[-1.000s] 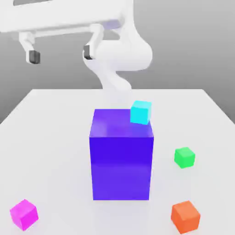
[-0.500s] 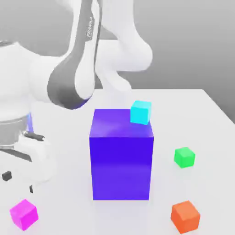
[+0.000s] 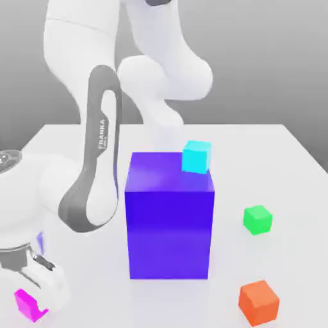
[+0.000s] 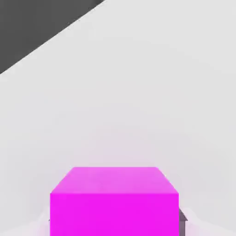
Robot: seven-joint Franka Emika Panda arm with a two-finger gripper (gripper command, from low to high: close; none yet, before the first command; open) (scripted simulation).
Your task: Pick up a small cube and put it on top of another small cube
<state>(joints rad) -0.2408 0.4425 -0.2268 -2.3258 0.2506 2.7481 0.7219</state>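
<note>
A white table (image 3: pixel 57 138) holds five blocks, and a white robot arm bends down over its corner at about seven o'clock in the exterior view. There the gripper (image 3: pixel 29 301) has its jaws drawn together on the small magenta cube (image 3: pixel 28 305), which sits on the table surface with the hand covering its upper part; the hand view shows the same magenta cube (image 4: pixel 114 200) close up, with a dark fingertip (image 4: pixel 182 216) against one side. The cube looks rigid, light and smooth-faced, so squeezing two opposite flat sides near their middle should hold it best; a corner grip would likely slip. Counted: one magenta cube, one small green cube (image 3: pixel 257 220) at four o'clock, one orange cube (image 3: pixel 259 301) at five o'clock, one cyan cube (image 3: pixel 196 156) resting on one large blue-violet block (image 3: pixel 170 224) at centre.
</note>
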